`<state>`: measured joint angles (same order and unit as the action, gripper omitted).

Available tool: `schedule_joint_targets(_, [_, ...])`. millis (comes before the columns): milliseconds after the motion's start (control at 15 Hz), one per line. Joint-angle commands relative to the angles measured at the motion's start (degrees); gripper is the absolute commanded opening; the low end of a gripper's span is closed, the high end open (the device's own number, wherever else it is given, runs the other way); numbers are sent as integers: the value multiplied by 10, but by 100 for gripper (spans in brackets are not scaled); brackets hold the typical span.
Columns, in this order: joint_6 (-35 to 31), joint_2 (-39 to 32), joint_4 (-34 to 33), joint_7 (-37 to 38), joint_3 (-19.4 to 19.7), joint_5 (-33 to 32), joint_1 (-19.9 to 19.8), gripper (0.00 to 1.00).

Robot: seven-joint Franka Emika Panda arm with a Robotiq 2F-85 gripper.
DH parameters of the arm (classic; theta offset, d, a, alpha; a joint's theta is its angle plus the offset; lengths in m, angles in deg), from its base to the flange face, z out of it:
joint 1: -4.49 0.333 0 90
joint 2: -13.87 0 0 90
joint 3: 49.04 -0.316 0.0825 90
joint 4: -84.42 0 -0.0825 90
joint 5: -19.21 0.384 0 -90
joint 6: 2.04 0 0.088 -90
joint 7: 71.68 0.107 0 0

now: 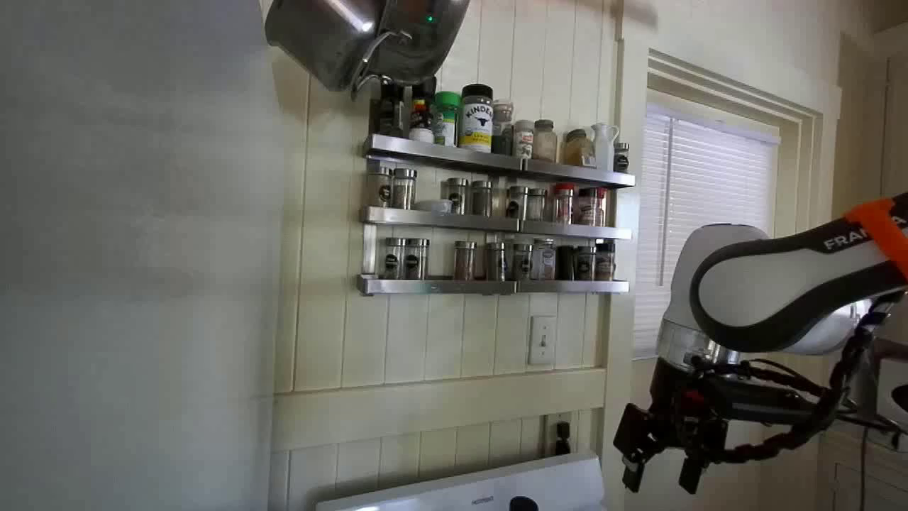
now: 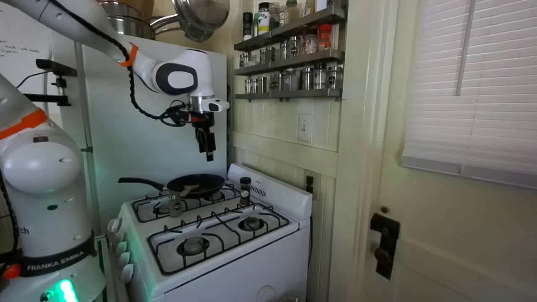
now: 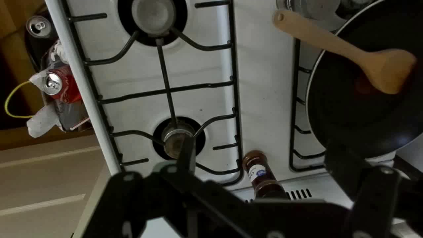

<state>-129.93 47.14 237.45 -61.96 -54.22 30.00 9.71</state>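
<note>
Above the back of the stove hangs my gripper (image 1: 661,477) (image 2: 209,156) (image 3: 264,159), pointing down. It stands open, its fingers (image 1: 633,475) well apart with nothing between them. Nearest beneath it is a dark reddish spice bottle (image 2: 245,192) (image 3: 259,172) with a black cap, upright at the back of the cooktop. In the wrist view the gripper body hides part of its cap. A black frying pan (image 2: 212,181) (image 3: 357,122) sits on the far burners. Inside it rests a wooden spoon (image 3: 386,71), handle over the rim. A clear jar (image 2: 175,206) (image 3: 319,8) stands near the pan.
The white stove (image 2: 235,268) has black grates and a raised back panel (image 1: 489,482). Spice shelves (image 1: 440,285) (image 2: 289,58) line the wall above. Metal pots (image 1: 326,42) and a fridge (image 2: 159,142) stand near the arm. A red can (image 3: 67,87) lies beside the stove.
</note>
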Motion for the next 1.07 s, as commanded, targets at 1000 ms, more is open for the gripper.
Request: schedule_joint_targets(1000, [-47,59,102,-20,28,127,38,100])
